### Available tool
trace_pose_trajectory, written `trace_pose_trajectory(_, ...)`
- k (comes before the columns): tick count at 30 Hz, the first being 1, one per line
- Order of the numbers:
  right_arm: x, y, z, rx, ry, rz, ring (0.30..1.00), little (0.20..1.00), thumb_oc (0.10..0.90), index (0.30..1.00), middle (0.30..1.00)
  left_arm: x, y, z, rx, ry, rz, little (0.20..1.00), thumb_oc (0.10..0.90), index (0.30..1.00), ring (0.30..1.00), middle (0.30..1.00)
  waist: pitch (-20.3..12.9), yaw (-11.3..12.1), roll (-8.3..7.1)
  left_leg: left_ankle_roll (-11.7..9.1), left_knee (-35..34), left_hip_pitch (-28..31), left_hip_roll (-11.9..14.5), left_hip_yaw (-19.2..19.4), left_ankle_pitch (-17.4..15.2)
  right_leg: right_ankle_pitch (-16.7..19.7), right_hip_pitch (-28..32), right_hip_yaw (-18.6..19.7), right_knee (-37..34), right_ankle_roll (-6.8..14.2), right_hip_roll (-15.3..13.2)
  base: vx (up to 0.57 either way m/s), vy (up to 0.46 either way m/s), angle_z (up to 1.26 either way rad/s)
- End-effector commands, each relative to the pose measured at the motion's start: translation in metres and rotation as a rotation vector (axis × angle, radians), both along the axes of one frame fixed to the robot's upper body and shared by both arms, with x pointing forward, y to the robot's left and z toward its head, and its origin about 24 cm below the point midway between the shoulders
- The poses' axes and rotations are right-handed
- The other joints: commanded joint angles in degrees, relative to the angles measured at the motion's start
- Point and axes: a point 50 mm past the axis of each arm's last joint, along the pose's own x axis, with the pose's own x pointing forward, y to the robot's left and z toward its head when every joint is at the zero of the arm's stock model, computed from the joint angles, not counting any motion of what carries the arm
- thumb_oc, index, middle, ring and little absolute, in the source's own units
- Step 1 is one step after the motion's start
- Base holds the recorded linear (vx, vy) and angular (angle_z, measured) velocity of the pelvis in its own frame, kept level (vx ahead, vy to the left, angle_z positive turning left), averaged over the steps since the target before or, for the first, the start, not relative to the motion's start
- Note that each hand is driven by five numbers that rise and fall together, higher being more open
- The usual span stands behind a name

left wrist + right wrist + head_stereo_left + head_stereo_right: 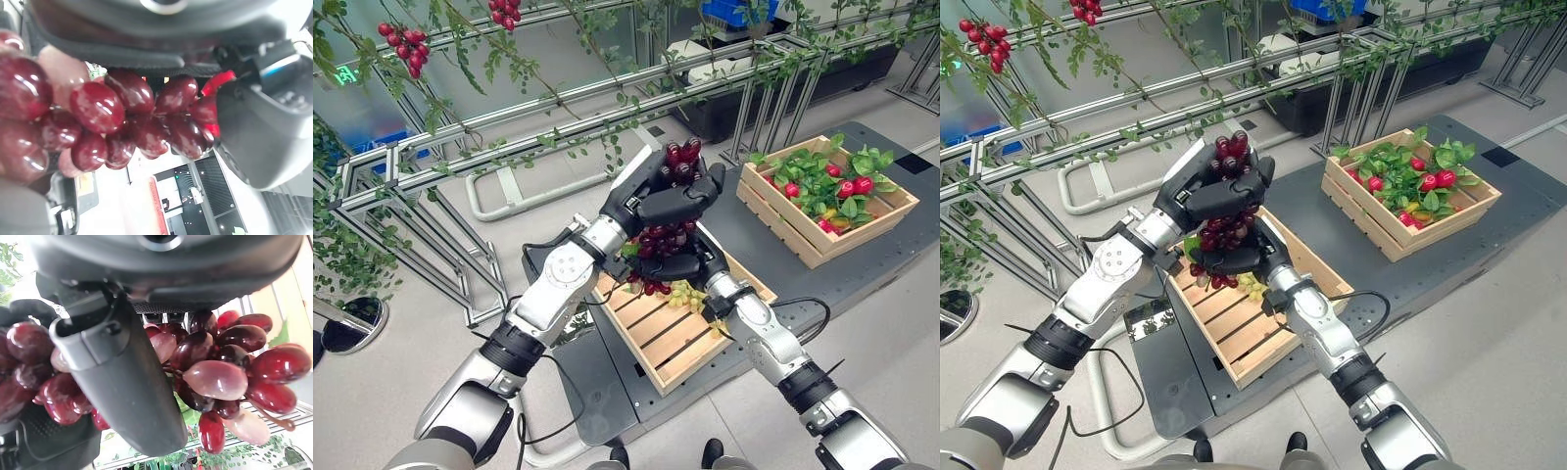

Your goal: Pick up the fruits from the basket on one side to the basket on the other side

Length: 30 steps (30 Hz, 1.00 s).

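Observation:
A bunch of dark red grapes hangs above the near wooden crate, held in my left hand. My left hand is curled round the upper part of the bunch, with a few grapes sticking out above its fingers. My right hand is open under the lower part. The left wrist view shows the grapes pressed against the left hand. In the right wrist view the thumb lies across the bunch. A small green grape bunch lies in the near crate.
A second wooden crate with red fruits and green leaves stands at the far right of the dark platform. Metal rails with vines and red berry clusters run across the back and left. A white tube handle lies on the floor.

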Motion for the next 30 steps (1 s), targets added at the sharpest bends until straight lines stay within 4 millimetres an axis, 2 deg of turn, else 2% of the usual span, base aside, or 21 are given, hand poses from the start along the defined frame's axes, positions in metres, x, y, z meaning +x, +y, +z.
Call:
trace_pose_trajectory(1,0.003,0.034,0.063,0.206,-0.238,0.118,0.3,0.3,0.4,0.3,0.3,0.002,-0.021,0.053,-0.113,-0.169,-0.109,0.3,0.4,0.3,0.3,0.3,-8.9,0.7,-1.7,0.1,0.1,-0.8,-2.6,-0.5,-5.4,-5.7,2.7,0.8,0.1,-0.2,-1.5,0.0,0.0,0.0)
trace_pose_trajectory(3,0.001,0.034,0.064,0.231,-0.25,0.159,0.3,0.3,0.4,0.3,0.3,0.002,-0.021,0.053,-0.11,-0.174,-0.109,0.3,0.4,0.3,0.3,0.3,-9.0,0.7,-1.74,0.2,0.1,-0.8,-2.6,-0.5,-5.5,-5.8,2.6,0.8,0.1,-0.2,-1.5,0.0,0.0,0.0)
trace_pose_trajectory(14,0.001,0.026,0.068,0.298,-0.284,0.104,0.3,0.3,0.4,0.3,0.3,0.005,-0.017,0.048,-0.114,-0.14,-0.082,0.3,0.4,0.3,0.3,0.3,-9.0,0.7,-1.9,0.3,0.1,-0.5,-2.5,-0.5,-5.7,-5.7,2.7,1.0,0.1,-0.1,-1.5,0.0,0.0,0.0)
trace_pose_trajectory(15,0.0,0.024,0.068,0.309,-0.29,0.094,0.3,0.3,0.4,0.3,0.3,0.008,-0.013,0.046,-0.142,-0.117,-0.051,0.554,0.569,0.554,0.554,0.554,-9.1,0.7,-1.94,0.4,0.1,-0.5,-2.6,-0.5,-5.8,-5.7,2.7,1.1,0.1,0.0,-1.5,0.0,0.0,0.0)
trace_pose_trajectory(16,0.0,0.024,0.068,0.311,-0.291,0.092,0.3,0.3,0.4,0.3,0.3,0.008,-0.013,0.046,-0.144,-0.113,-0.047,0.9,0.8,0.9,0.9,0.9,-9.1,0.7,-1.95,0.4,0.1,-0.5,-2.6,-0.5,-5.8,-5.7,2.7,1.1,0.1,0.0,-1.5,0.0,0.0,0.0)
trace_pose_trajectory(24,-0.001,0.014,0.066,0.353,-0.301,-0.008,0.3,0.3,0.4,0.3,0.3,0.01,0.002,0.035,-0.257,-0.058,0.047,0.9,0.8,0.9,0.9,0.9,-8.9,0.5,-1.8,0.4,0.1,-0.4,-2.4,-0.4,-5.9,-5.8,2.6,1.4,0.1,-0.1,-1.3,0.0,0.0,0.0)
trace_pose_trajectory(30,-0.003,0.003,0.052,0.336,-0.267,-0.055,0.3,0.3,0.4,0.3,0.3,0.011,0.014,0.02,-0.306,-0.018,0.138,0.9,0.8,0.9,0.9,0.9,-9.0,0.3,-1.9,0.4,0.1,-0.2,-2.2,-0.2,-6.0,-5.9,2.7,1.6,0.1,-0.2,-1.3,0.0,0.0,0.0)
